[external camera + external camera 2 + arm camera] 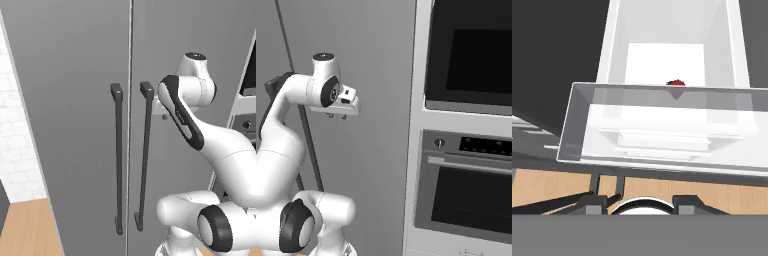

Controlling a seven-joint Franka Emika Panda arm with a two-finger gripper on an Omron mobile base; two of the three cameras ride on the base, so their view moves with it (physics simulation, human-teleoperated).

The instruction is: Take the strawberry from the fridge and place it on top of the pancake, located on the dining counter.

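The fridge (75, 125) stands right in front of me, and both grey doors look shut in the base views. Its two dark bar handles (118, 160) hang side by side at the middle seam. My gripper (336, 116) is held up against the right-hand door, its short fingers pointing down. The hand view looks into a white fridge compartment, where the strawberry (674, 83) lies as a tiny red spot on a white shelf behind a clear drawer (662, 125). My gripper (639, 202) is open, with nothing between the tips. The pancake and the dining counter are out of view.
A built-in oven (471, 195) with an upper dark-glass unit (471, 55) stands directly right of the fridge. A white tiled wall (12, 125) and wood floor (25, 230) lie to the left. The arm's elbow (185, 120) crosses in front of the right door.
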